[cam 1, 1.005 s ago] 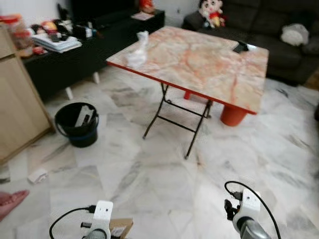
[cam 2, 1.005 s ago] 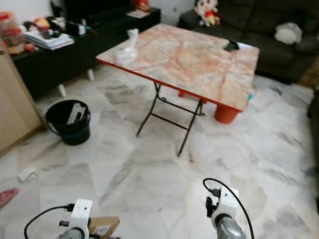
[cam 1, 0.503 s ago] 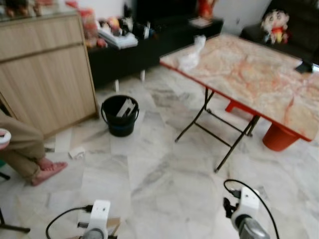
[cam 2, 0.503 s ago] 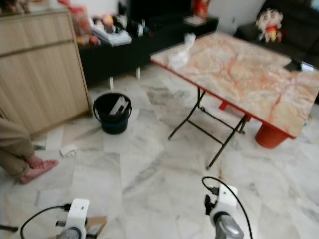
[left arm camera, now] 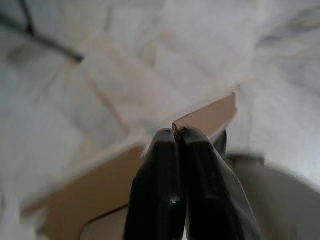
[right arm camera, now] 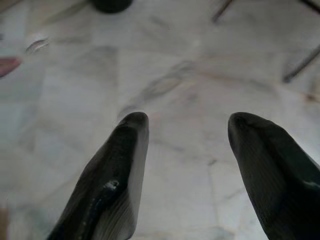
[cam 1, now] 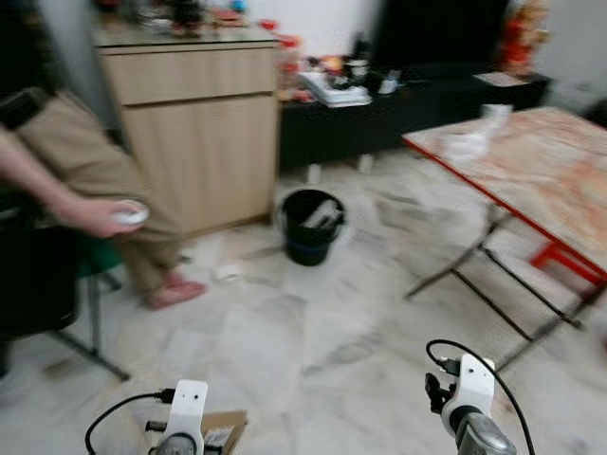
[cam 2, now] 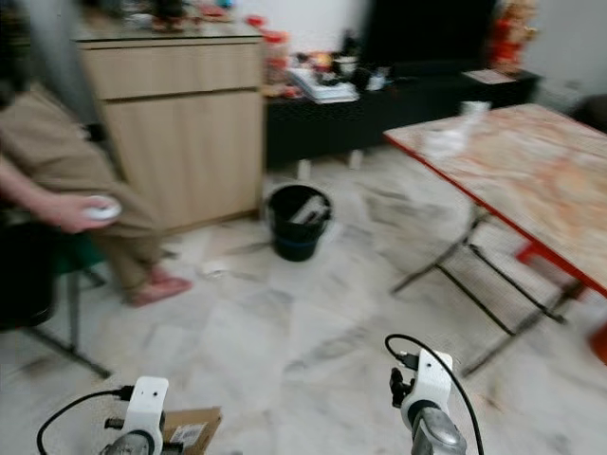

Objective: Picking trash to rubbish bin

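Observation:
A black rubbish bin (cam 1: pixel 311 226) with some trash in it stands on the marble floor before the wooden cabinet. A small white scrap (cam 1: pixel 228 275) lies on the floor to its left. My left gripper (left arm camera: pixel 176 132) is shut on the edge of a brown cardboard piece (left arm camera: pixel 205 117), which also shows at the bottom of the left eye view as the cardboard piece (cam 1: pixel 223 431) beside my left wrist (cam 1: pixel 187 412). My right gripper (right arm camera: pixel 187 122) is open over bare floor with nothing between its fingers. The bin is far ahead of both arms.
A person sits at the left, one hand (cam 1: pixel 95 213) holding a small white object, a foot (cam 1: pixel 175 294) on the floor. A wooden cabinet (cam 1: pixel 199 133), a black low bench (cam 1: pixel 417 118) and a folding table (cam 1: pixel 531 161) with thin legs ring the open floor.
The camera has swung left: the bin and table have shifted right in the picture and the seated person has come further into view. Both grippers hold as before.

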